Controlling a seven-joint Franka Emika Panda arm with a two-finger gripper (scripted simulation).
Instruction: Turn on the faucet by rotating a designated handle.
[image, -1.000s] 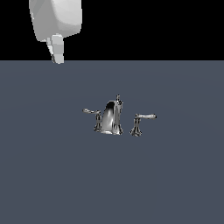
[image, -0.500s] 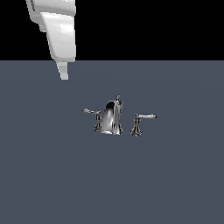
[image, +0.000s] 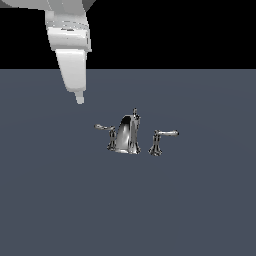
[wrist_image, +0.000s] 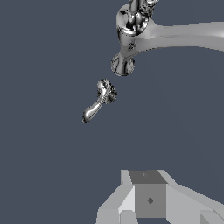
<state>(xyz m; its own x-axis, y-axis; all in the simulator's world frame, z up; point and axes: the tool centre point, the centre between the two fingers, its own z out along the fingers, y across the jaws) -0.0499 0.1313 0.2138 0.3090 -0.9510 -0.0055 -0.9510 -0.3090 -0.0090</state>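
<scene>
The chrome faucet (image: 125, 135) stands mid-floor, with a bell-shaped spout body and a thin knob rod on top. The designated handle (image: 104, 127) is the thin lever pointing to the exterior view's left. My gripper (image: 79, 99) hangs above and to the exterior view's left of it, well apart, fingers together and empty. In the wrist view the lever (wrist_image: 97, 105) lies ahead of my gripper (wrist_image: 146, 197), with the spout body (wrist_image: 175, 37) beyond it.
A second lever (image: 165, 133) on a flared pedestal points to the exterior view's right, beside the spout. A flat dark grey floor (image: 200, 210) surrounds the faucet.
My gripper has come down and moved toward the exterior view's right, closer to the leftward lever. The faucet and both levers have not moved.
</scene>
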